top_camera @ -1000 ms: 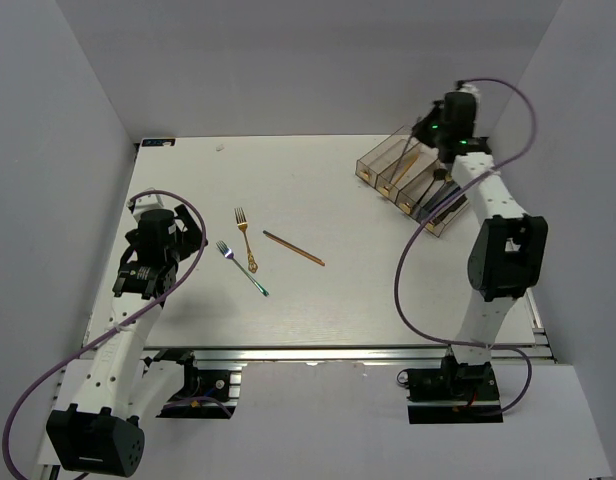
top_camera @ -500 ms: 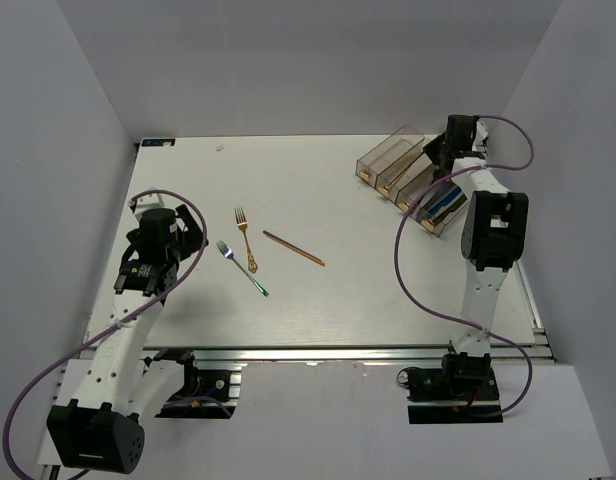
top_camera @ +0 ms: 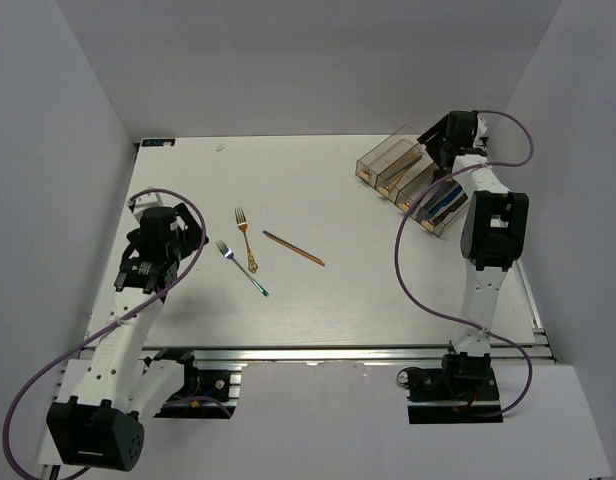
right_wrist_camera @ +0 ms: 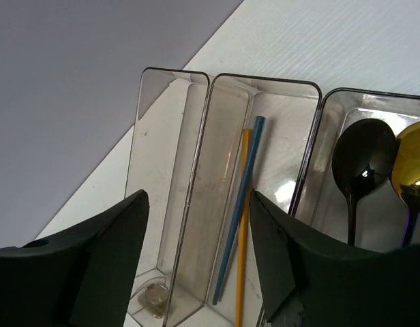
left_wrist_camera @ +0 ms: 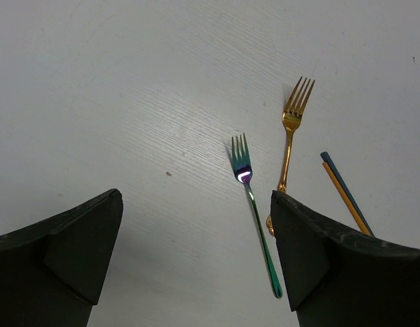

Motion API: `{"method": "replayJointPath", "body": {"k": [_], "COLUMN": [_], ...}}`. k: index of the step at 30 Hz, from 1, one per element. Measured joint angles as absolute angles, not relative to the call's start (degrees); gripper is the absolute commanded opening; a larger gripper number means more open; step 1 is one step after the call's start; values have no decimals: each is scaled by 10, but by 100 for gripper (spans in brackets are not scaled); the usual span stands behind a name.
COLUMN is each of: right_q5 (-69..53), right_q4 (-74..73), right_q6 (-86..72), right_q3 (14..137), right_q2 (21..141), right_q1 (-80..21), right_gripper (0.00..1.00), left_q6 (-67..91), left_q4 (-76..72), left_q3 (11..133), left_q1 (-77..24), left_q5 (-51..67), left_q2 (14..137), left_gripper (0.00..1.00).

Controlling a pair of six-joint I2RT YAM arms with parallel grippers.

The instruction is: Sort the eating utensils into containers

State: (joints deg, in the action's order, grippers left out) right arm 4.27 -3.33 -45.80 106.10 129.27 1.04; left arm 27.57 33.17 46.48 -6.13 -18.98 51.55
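**Both tools apart, forks loose on worktop**

Left tool (left_wrist_camera: pixel 196 204) is held with fingers apart, empty, above the worktop (top_camera: pixel 318 290). Gold fork (left_wrist_camera: pixel 290 129), teal fork (left_wrist_camera: pixel 254 204) and loose chopsticks (left_wrist_camera: pixel 343 191) are seen lying ahead. Right tool (right_wrist_camera: pixel 196 204), fingers spread and empty, is poised over the bins (top_camera: pixel 386 160). Binned chopsticks (right_wrist_camera: pixel 241 225) are noted in one bin, a black spoon (right_wrist_camera: pixel 363 163) in the next.

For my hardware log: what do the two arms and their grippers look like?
Left arm and right arm: white links, black joint housings, a purple cable looping along each. Left gripper and right gripper: black, with broad matte fingers.
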Motion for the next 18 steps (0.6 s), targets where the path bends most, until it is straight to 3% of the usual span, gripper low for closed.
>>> {"method": "replayJointPath", "body": {"k": [4,10,15,18], "right_q5": [41,58,55,27], "right_q4": [-74,-152,-117,-92], "right_q6": [-438,-337,-273,-265], "right_q3": [1080,1040,799,650], "right_q2": [1281,1135,866,743], "right_q1": [7,-55,-195,-207], "right_gripper": [89,89,89,89], "left_q6": [314,419,511,561], "left_q4": [343,337,334,358], "left_q3": [495,598,665,716], "left_q1": [-92,-288,-355,-367], "left_q5": [-205,-287,-340,-370], "left_q2": [549,681,829,913], "left_gripper": [98,98,89,81]}}
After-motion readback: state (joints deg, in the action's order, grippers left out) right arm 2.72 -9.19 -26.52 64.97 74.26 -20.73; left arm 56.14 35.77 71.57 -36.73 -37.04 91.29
